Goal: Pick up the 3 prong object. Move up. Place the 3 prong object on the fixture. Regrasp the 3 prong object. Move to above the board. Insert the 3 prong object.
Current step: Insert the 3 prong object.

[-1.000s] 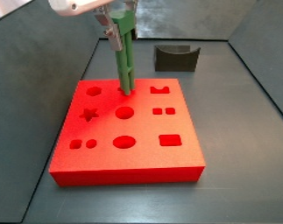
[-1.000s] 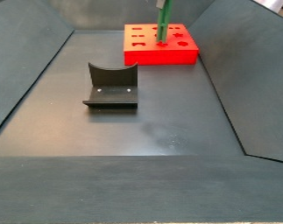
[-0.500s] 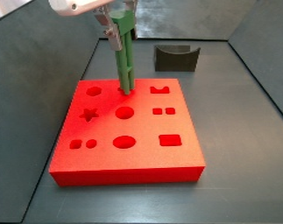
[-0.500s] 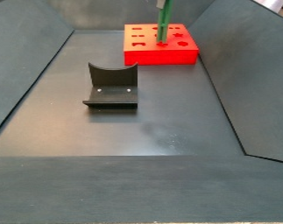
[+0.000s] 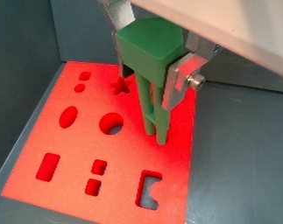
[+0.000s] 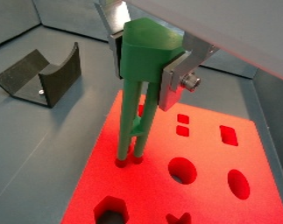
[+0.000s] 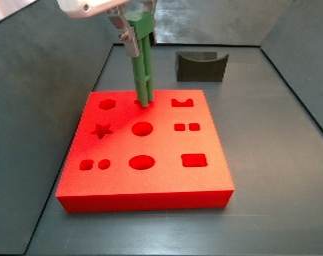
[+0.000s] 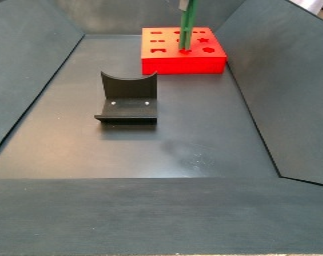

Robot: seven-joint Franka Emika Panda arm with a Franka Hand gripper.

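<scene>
Insert step. My hand [image 7: 134,38] is clamped on the upper end of the 3 prong object [image 7: 141,68], upright above the board [image 7: 148,152], prong tips at the three-dot hole near the far edge. I judge: press straight down, no tilt, release once seated. The fixture [image 8: 125,98] stands well apart.

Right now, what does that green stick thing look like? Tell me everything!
The 3 prong object is a slim, bright green peg that looks like plastic. Its thick top splits into thin legs, plain in a wrist view. It stands upright, its top clamped between the gripper fingers above the board. Its leg tips meet the red top by small holes near the back edge.
</scene>
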